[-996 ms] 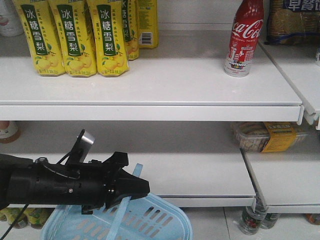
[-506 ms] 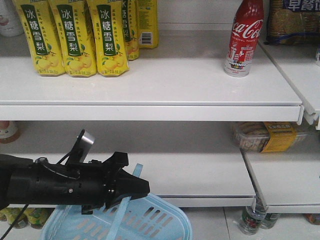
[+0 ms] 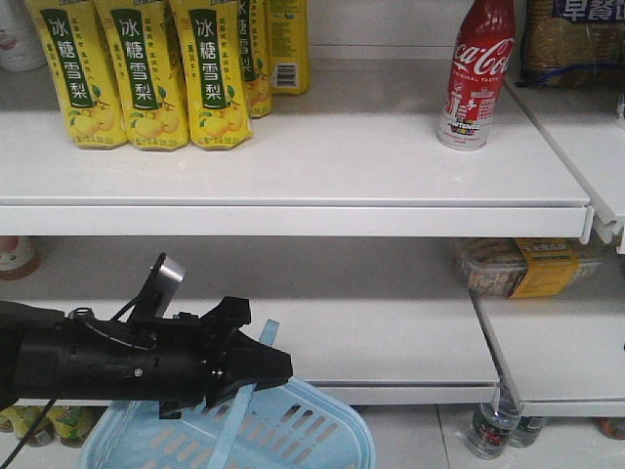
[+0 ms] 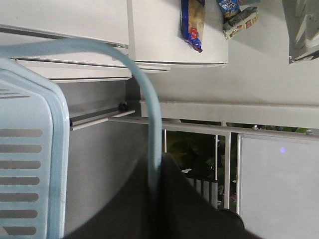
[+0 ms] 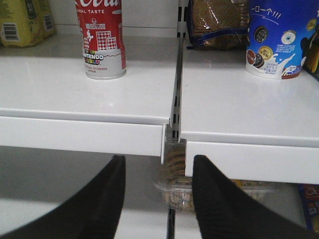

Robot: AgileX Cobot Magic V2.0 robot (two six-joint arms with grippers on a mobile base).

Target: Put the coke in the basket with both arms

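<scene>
The coke (image 3: 476,78) stands upright on the upper white shelf at the right; its lower part also shows in the right wrist view as the coke (image 5: 101,42), top left. My left gripper (image 3: 278,363) is shut on the pale blue handle (image 4: 149,114) of the basket (image 3: 293,430), which hangs below it at the bottom left. My right gripper (image 5: 158,167) is open and empty, below and to the right of the coke, level with the shelf's front edge. The right arm does not show in the front view.
Tall yellow drink cartons (image 3: 146,73) stand on the upper shelf (image 3: 293,176) at left. A biscuit bag (image 5: 217,22) and a blue cup (image 5: 276,40) sit right of the coke. A clear snack box (image 3: 522,266) lies on the lower shelf. Bottles (image 3: 493,430) stand on the shelf below.
</scene>
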